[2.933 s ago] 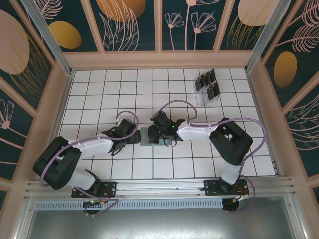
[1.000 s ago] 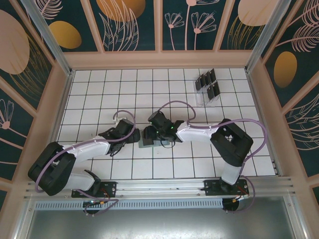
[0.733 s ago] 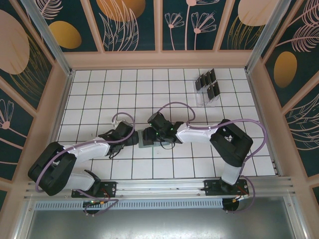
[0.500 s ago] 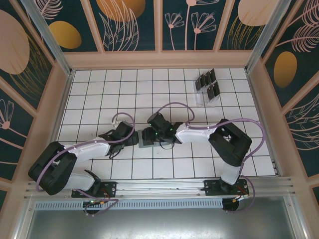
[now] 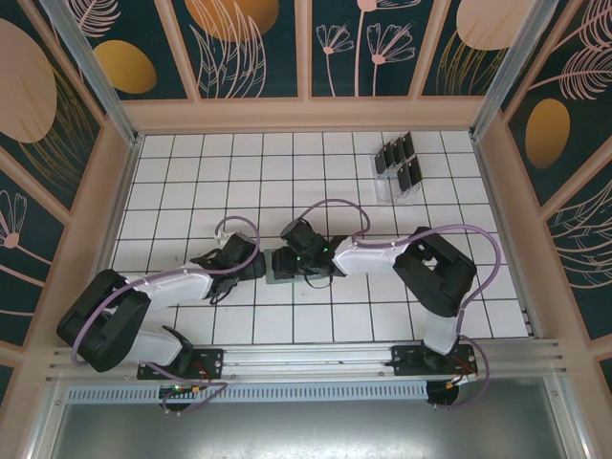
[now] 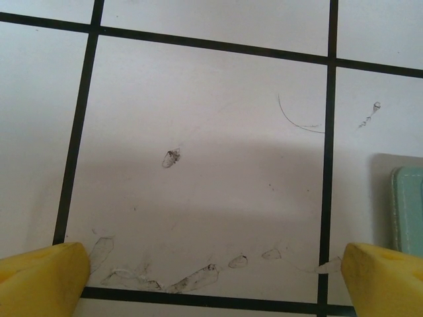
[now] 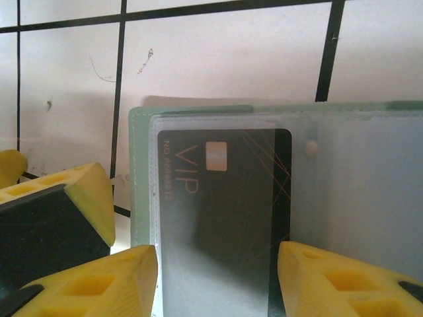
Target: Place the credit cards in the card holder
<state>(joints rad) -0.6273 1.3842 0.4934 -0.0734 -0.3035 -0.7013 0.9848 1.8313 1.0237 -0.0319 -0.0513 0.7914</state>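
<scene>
Credit cards [image 7: 225, 218], thin and black: one is seen sleeved in the open sage-green folding card holder [image 7: 140, 198] | others are left in the clear plastic rack [image 5: 390, 191], upper right | left hand [image 6: 218, 274] and right hand [image 7: 218, 281] are held spread, nothing gripped

The flat sage-green folding card holder [image 5: 277, 274] lies mid-frame on the white tiled surface [image 5: 191, 182], left pincer [image 5: 254, 268] just left of it, right pincer [image 5: 293, 260] over it, a dark rectangular credit card [image 7: 225, 198] inside it, the clear plastic slotted rack [image 5: 398, 174] at upper right.
</scene>
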